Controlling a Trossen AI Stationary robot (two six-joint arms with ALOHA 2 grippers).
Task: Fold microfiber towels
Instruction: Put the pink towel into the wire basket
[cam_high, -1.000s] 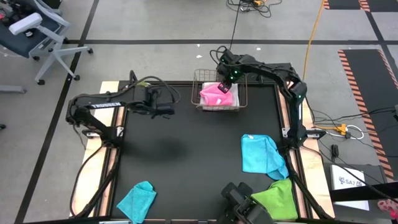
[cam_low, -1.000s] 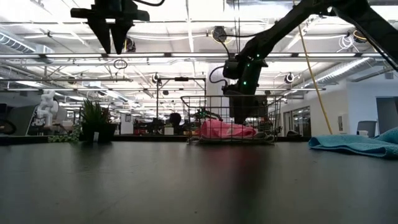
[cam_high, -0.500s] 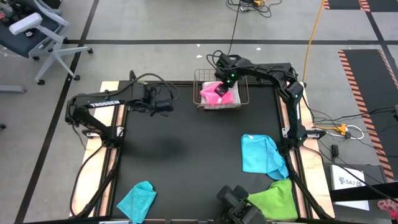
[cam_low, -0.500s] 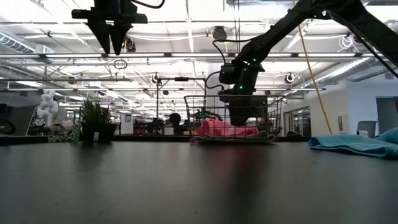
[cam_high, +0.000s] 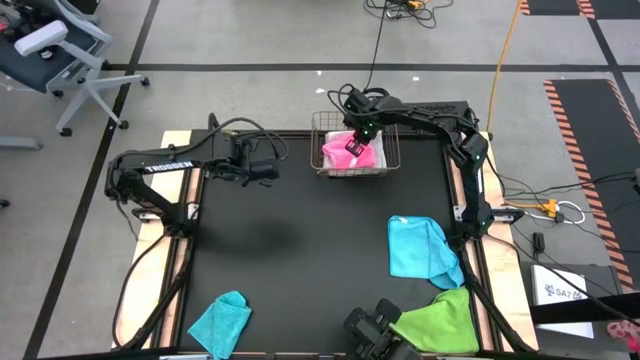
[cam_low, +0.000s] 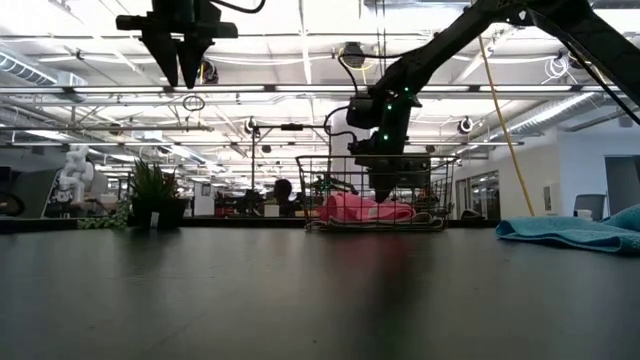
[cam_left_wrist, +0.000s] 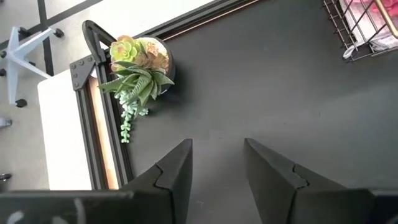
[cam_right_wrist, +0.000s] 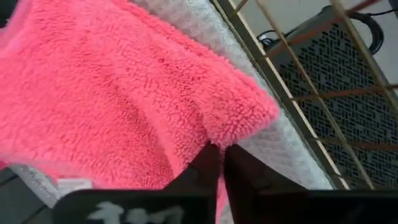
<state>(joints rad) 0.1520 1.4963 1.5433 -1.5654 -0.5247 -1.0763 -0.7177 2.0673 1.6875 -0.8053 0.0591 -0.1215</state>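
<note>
The right gripper (cam_right_wrist: 219, 163) was down inside the wire basket (cam_high: 325, 128) at the far edge of the table (cam_high: 300, 260), and its two fingers were pressed together on a fold of the hot pink towel (cam_right_wrist: 112, 93). This towel lay in the basket on top of a white towel (cam_right_wrist: 186, 25). The left gripper (cam_left_wrist: 216, 168) hung high above the table on the left side, with its fingers apart and nothing between them, near a small plant (cam_left_wrist: 138, 68). The sky blue towel (cam_high: 420, 248), the lime green towel (cam_high: 440, 320) and the teal towel (cam_high: 220, 322) lay crumpled on the table, nearer the front.
</note>
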